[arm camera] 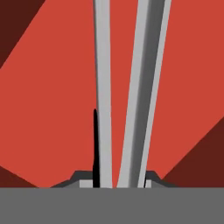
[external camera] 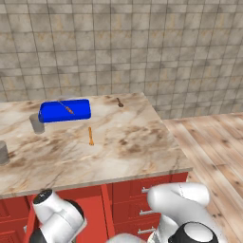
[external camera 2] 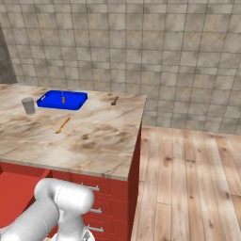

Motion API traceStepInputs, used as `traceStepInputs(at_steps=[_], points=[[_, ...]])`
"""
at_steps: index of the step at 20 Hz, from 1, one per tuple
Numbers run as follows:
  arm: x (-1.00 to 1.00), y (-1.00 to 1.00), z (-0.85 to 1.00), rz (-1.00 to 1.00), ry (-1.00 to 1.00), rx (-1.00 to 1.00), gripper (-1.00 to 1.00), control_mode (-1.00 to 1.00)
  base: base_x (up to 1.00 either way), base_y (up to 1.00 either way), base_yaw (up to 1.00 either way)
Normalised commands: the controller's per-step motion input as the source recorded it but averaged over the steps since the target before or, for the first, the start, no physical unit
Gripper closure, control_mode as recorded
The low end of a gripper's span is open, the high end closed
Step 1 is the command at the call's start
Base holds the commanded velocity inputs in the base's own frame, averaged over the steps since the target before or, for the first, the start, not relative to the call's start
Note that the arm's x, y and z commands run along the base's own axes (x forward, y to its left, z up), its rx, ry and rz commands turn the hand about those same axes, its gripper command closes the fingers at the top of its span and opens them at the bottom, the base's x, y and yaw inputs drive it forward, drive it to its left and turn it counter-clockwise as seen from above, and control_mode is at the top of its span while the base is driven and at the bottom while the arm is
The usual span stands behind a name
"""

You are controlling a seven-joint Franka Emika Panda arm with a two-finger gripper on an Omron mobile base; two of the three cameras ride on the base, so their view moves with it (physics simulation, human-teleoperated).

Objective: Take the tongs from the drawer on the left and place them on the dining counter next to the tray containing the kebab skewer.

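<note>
Tongs fill the hand view: two long, flat, silver-grey metal arms running up and away from the bottom, close together down low and spreading a little toward the top, one arm paler, the other shaded darker along its side. A thin black sliver stands just beside the paler arm near the bottom. Behind them lies the flat red inside of the drawer, with darker red at the corners. The fingers are barely visible at the bottom edge, set either side of the tongs' narrow end, but I cannot tell whether they are closed on the metal or only standing around it. Up on the table, a beige marble-look slab with brown veins over red cabinet fronts, the blue tray sits near the far left corner with the kebab skewer lying in it. A grey cup stands just beside the tray toward the front, and a second grey cup stands at the left edge. A small orange utensil lies near the middle of the table, well apart from the tray, and a brown wooden spoon lies close to the far edge. The white arm bends down low in front of the cabinets, beside the red drawer interior at the lower left of the right base view.
</note>
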Motion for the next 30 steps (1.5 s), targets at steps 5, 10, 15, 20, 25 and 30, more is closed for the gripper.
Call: traceStepInputs(at_steps=[5, 10, 15, 20, 25, 30], points=[[-0.09, -0.33, 0.60, 0.01, -0.02, 0.00, 1.00, -1.00, 0.00, 0.00, 0.00], [-0.02, -0.32, 0.42, 0.00, 0.00, 0.00, 1.00, -1.00, 0.00, 0.00, 0.00], [0.00, -0.32, 0.27, 0.00, 0.00, 0.00, 1.00, -1.00, 0.00, 0.00, 0.00], [0.01, -0.40, 0.23, 0.00, 0.00, 0.00, 1.00, -1.00, 0.00, 0.00, 0.00], [0.04, -0.30, 0.36, 0.00, 0.00, 0.00, 1.00, -1.00, 0.00, 0.00, 0.00], [0.02, -0.23, 0.42, -0.01, 0.00, 0.00, 1.00, -1.00, 0.00, 0.00, 0.00]])
